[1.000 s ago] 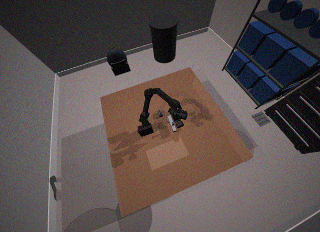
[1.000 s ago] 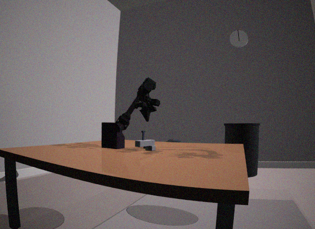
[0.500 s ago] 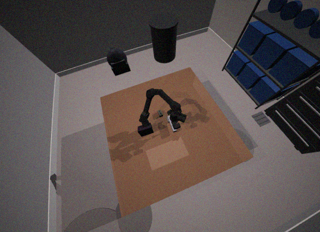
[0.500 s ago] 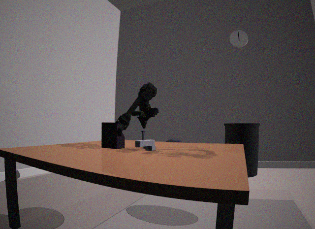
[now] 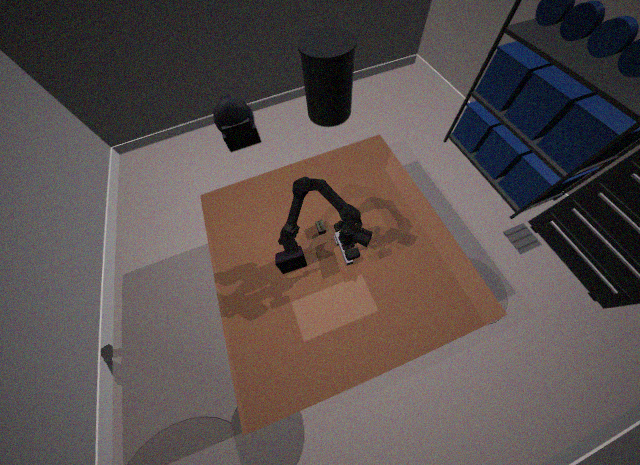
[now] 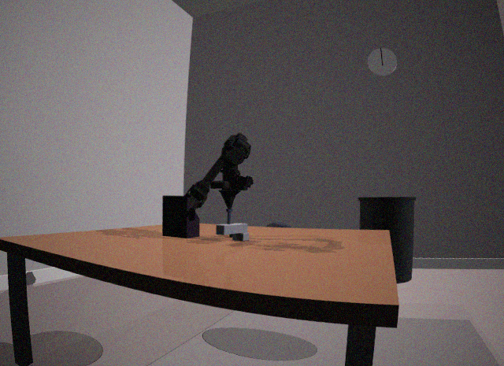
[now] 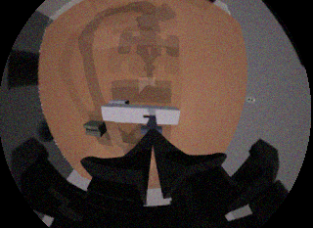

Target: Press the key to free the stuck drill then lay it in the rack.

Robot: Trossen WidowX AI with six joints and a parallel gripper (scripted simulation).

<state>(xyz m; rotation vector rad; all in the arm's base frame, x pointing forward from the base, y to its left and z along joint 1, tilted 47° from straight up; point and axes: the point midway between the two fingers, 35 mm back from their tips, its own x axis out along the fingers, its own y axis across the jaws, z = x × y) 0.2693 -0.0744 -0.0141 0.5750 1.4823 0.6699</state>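
A white block (image 5: 347,260) (image 6: 238,227) (image 7: 124,114) lies on the orange table (image 5: 413,274) (image 6: 284,264). A thin dark upright pin (image 6: 228,217) stands out of the block; it is too small to tell whether it is the key or the drill. A small grey piece (image 6: 241,236) sits against the block's front. A small greenish rack (image 5: 320,226) (image 7: 97,128) stands apart from the block, toward the arm's base. My gripper (image 5: 345,244) (image 6: 228,208) (image 7: 152,131) is shut and empty. It points straight down, with its tips just over the pin and a blue spot (image 7: 152,118) on the block.
The arm's dark base box (image 5: 289,261) (image 6: 176,222) stands left of the block. A lighter rectangle (image 5: 333,307) is marked on the table. On the floor are a black bin (image 5: 327,83) (image 6: 387,227), a dark domed object (image 5: 236,124) and shelves of blue boxes (image 5: 542,119).
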